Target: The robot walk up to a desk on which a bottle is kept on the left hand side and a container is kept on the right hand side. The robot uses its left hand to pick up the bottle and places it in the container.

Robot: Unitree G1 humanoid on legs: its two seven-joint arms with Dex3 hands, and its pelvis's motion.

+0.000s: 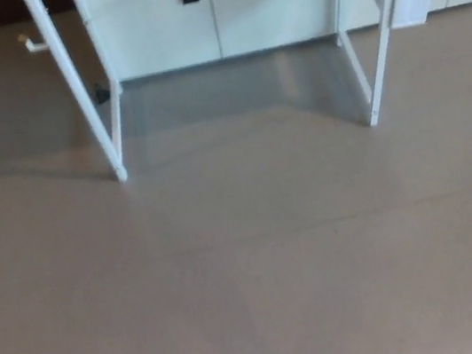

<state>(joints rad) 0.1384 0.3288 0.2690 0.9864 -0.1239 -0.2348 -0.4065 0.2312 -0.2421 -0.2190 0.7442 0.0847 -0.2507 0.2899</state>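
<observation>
Only the lower part of the desk shows in the head view: white legs, the front left leg [79,94] and the front right leg [381,46], standing on a brown-grey floor [251,273]. The desk top, the bottle and the container are above the picture's edge and hidden. Neither of my hands nor any arm is in the picture.
Behind the desk legs runs a row of white cabinets [210,15] with dark handles. A small white hook sticks out from the desk's front left leg, near dark flooring. The desk's shadow falls on the floor between the legs.
</observation>
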